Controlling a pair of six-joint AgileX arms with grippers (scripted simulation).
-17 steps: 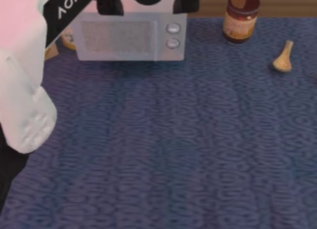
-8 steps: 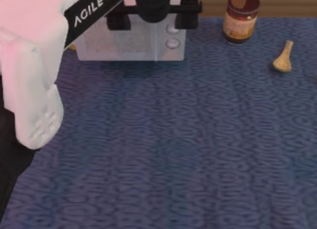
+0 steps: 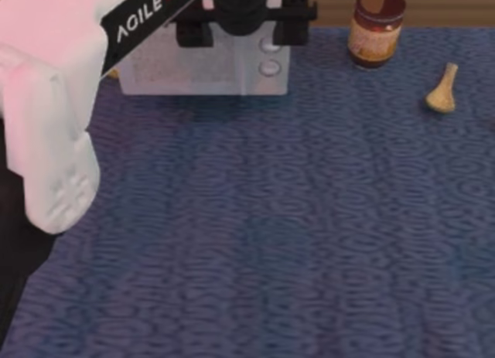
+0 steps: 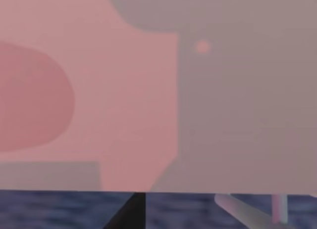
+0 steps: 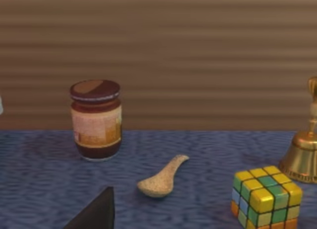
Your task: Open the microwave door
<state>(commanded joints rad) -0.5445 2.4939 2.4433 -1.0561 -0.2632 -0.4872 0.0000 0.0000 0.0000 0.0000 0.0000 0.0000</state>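
The left gripper [image 3: 241,29] hung over the top front edge of the microwave [image 3: 205,64] at the table's far left, jaws spread wide, the microwave door [image 3: 186,60] just below them. A jar [image 3: 377,27] and spoon [image 3: 442,90] lay well right.

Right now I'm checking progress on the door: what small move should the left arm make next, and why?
Probably close the left end effector on the handle of the microwave door before pulling. In the top view it sits spread across the top front of the microwave, the door looks shut, and no grip shows. The right arm is out of the top view.
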